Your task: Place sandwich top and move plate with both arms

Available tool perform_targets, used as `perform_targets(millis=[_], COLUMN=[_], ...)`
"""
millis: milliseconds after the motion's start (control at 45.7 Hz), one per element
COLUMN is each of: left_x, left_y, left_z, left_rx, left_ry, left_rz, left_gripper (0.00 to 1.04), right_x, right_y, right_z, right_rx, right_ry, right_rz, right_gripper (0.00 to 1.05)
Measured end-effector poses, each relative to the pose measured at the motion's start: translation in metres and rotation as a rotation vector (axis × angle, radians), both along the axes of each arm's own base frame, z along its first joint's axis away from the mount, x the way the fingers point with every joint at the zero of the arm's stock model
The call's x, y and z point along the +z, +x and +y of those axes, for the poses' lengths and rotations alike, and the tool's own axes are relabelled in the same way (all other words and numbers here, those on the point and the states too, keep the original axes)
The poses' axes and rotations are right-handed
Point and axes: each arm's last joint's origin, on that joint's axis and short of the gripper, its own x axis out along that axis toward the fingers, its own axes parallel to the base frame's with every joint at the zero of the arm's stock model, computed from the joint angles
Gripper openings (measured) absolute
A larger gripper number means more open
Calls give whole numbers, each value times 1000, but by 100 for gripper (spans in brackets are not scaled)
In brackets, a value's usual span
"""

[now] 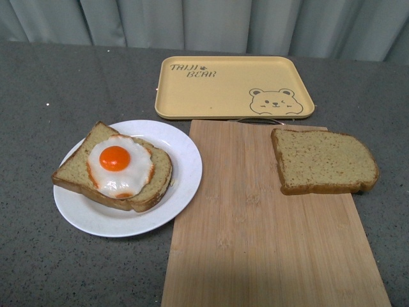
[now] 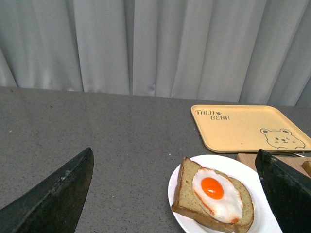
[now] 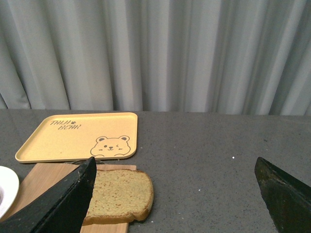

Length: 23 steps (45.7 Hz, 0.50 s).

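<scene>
I judge the first step not yet begun. The top [image 1: 324,160] lies on the board [image 1: 255,243], apart from the plate [image 1: 185,160] holding the egg slice [image 1: 73,173]. My left claw [image 2: 173,150] and right claw [image 3: 174,158] both gape, empty. Next, the right claw must come down astride the top's crust.

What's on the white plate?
A bread slice bearing a fried egg lies on the plate. Whatever is under that slice is hidden. The sandwich top is apart, on the wooden board.

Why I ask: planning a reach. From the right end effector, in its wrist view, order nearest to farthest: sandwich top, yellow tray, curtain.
1. sandwich top, on the cutting board
2. yellow tray, behind the board
3. curtain, farthest back
</scene>
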Motion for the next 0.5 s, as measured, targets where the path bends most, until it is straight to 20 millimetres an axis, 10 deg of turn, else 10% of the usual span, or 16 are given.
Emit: perform_targets(millis=[504], left_x=[0], left_y=[0], left_z=[0], left_rx=[0], left_ry=[0], left_rz=[0], left_gripper=[98], right_x=[0], right_y=[0], right_z=[0], right_rx=[0], right_ry=[0], right_rz=[0], right_gripper=[95])
